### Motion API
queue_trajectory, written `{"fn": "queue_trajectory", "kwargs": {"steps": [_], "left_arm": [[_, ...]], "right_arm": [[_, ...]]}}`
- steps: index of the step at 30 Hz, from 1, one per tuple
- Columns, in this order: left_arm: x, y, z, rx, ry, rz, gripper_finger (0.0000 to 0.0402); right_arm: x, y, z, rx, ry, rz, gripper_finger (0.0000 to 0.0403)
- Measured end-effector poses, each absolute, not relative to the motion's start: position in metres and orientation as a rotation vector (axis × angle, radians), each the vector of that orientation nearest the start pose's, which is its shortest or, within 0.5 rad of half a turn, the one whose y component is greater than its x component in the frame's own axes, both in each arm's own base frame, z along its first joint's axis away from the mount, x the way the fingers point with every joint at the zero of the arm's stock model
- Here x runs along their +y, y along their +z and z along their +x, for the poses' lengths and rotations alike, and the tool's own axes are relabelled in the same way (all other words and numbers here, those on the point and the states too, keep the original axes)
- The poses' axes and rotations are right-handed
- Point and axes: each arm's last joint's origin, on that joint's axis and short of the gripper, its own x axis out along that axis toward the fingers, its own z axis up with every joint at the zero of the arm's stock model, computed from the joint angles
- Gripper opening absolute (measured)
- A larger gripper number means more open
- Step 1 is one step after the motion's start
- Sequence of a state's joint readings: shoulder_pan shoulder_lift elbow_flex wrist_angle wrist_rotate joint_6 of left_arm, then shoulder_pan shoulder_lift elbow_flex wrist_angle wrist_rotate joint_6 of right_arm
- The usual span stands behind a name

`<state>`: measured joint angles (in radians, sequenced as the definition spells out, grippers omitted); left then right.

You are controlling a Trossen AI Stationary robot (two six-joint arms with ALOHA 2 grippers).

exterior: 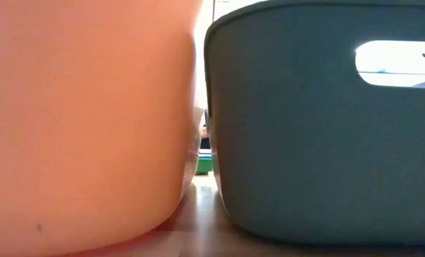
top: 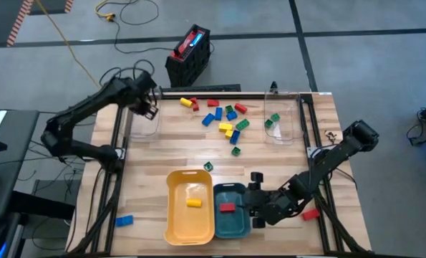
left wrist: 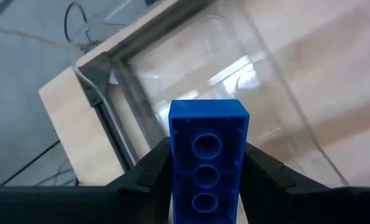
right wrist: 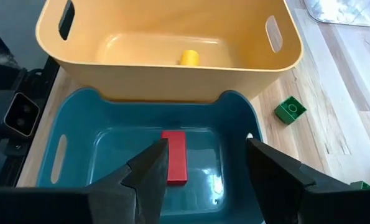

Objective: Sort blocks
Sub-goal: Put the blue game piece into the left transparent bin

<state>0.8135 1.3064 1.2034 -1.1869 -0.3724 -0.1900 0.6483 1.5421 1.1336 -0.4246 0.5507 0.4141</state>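
Observation:
A blue block (left wrist: pixel 208 155) is between the fingers of my left gripper (top: pixel 149 109), which hangs over the clear container (left wrist: pixel 234 74) at the table's far left. My right gripper (right wrist: pixel 206 158) stands open over the near right edge of the teal tray (right wrist: pixel 79 143), in which a red block (right wrist: pixel 174 165) lies flat. A yellow block (right wrist: pixel 189 58) lies in the yellow tray (top: pixel 177 222) beside it. Several loose blocks (top: pixel 223 118) lie scattered on the table's far middle, and a green block (top: pixel 208 166) sits just beyond the trays. My left gripper pinches the blue block by its two long sides (left wrist: pixel 175 168) between its two fingers. The fingers slant down from above and lie along the block. The block's hollow underside faces the wrist camera, and it hangs clear above the clear container.
A second clear container (top: pixel 281 122) at the far right holds two green blocks (top: pixel 272 120). A blue block (top: pixel 124 221) lies by the near left edge and a red block (top: pixel 311 213) by the near right. A black crate (top: pixel 190 54) stands on the floor beyond the table.

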Motion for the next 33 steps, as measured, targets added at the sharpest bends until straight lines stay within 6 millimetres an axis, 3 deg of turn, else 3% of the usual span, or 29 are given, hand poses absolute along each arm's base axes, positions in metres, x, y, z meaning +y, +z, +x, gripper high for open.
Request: {"fn": "queue_trajectory", "kwargs": {"steps": [7, 12, 18, 27, 33], "left_arm": [[0.214, 0.267, 0.157, 1.302, 1.124, -0.51, 0.0131], [0.231, 0.239, 0.167, 1.383, 1.073, -0.552, 0.0131], [0.233, 0.218, 0.162, 1.388, 1.06, -0.576, 0.0131], [0.224, 0.196, 0.125, 1.225, 1.052, -0.691, 0.0131], [0.221, 0.188, 0.124, 1.161, 1.019, -0.752, 0.0131]], "right_arm": [[0.184, 0.258, 0.268, 0.674, -0.048, -0.065, 0.0228], [0.186, 0.258, 0.266, 0.673, -0.042, -0.064, 0.0228], [0.187, 0.258, 0.265, 0.67, -0.045, -0.055, 0.0228], [0.188, 0.259, 0.266, 0.655, -0.046, -0.041, 0.0228], [0.187, 0.26, 0.267, 0.646, -0.04, -0.051, 0.0228]]}}
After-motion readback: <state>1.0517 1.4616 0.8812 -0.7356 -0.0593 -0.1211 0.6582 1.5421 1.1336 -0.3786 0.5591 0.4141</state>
